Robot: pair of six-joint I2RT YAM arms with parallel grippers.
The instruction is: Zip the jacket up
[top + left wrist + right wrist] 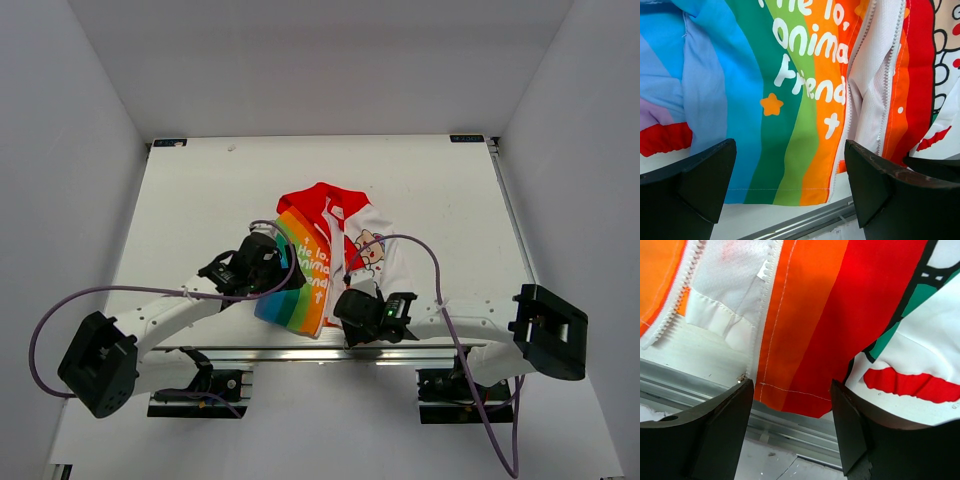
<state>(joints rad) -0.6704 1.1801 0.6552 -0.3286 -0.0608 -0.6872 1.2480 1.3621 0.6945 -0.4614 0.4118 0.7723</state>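
The jacket (322, 240) lies flat near the table's front edge, red hood at the far end and hem toward me. Its front is unzipped: the two rows of zipper teeth (888, 100) stand apart with white lining between them. My left gripper (280, 272) is open over the rainbow-striped panel with white lettering (790, 75), its fingertips either side of the hem (790, 144). My right gripper (347, 298) is open over the orange and red hem (830, 315) of the other panel, straddling that hem corner (791, 385). The left finger (720, 425) is close to the bottom end of the zipper tape (767, 300).
An aluminium rail (300, 354) runs along the table's front edge just below the hem; it also shows in the left wrist view (805, 220) and the right wrist view (790, 435). White walls enclose the table. Purple cables (430, 260) loop over both arms.
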